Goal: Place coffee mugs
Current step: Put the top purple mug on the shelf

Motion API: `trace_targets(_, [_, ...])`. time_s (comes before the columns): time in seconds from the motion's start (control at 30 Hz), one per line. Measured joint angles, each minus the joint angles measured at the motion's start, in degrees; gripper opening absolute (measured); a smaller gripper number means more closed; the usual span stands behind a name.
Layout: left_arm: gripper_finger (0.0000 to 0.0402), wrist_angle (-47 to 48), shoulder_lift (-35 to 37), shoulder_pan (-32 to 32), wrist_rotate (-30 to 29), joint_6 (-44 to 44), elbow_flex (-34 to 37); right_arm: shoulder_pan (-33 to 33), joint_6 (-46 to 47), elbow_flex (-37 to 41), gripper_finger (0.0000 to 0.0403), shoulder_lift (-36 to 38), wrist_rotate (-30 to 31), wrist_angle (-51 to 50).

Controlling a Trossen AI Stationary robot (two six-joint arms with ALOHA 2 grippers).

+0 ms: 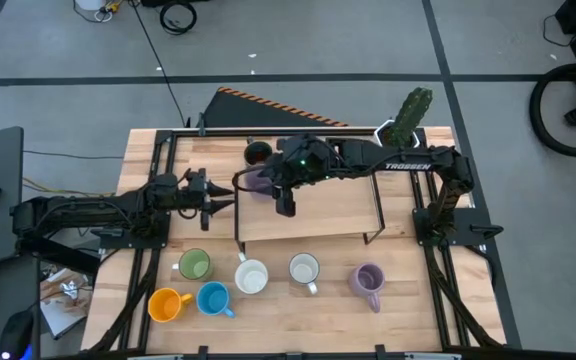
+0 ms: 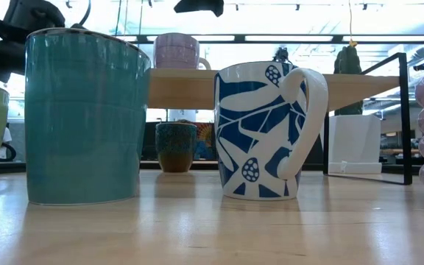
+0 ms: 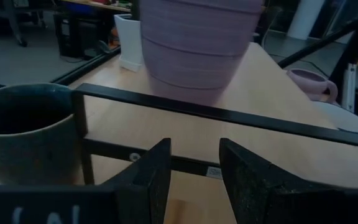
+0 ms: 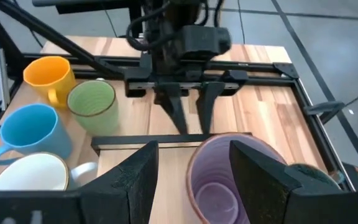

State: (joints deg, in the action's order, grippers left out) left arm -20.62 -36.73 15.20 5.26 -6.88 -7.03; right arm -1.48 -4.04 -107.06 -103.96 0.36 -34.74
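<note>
A: What is shown from above?

B: A lavender mug [image 1: 257,181] is set on the wooden shelf [image 1: 313,215], near its left rear corner, with the right gripper [image 1: 285,207] hung just beside it, presumably freed after a placement. The left gripper [image 1: 224,199] is kept off the shelf's left edge. A dark brown mug [image 1: 257,154] is seen behind the shelf. Six mugs are left in front of it, probably awaiting transfer: green [image 1: 195,265], orange [image 1: 166,303], blue [image 1: 213,298], two white [image 1: 251,276], and a second lavender [image 1: 368,281].

A: And at table height?

B: The lavender mug [image 2: 177,51] is confirmed upright on the shelf.

A: The left wrist?

B: Its fingers [image 3: 148,180] are held partly apart, with nothing between them.

A: The right wrist?

B: Its fingers [image 4: 135,180] are spread likewise and are empty, directly above the lavender mug [image 4: 238,180].
</note>
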Motion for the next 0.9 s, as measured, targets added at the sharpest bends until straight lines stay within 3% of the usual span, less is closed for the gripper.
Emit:
trace_targets(0.5, [0.0141, -0.5, 0.0, 0.0, -0.1, 1.5, 0.0, -0.3, -3.1, 0.1, 0.0203, -1.8, 0.0, 2.3])
trace_targets(0.9, [0.0141, 0.3, 0.0, 0.0, -0.1, -0.5, 0.0, -0.3, -8.6, 0.1, 0.0203, -1.9, 1.2, -4.4])
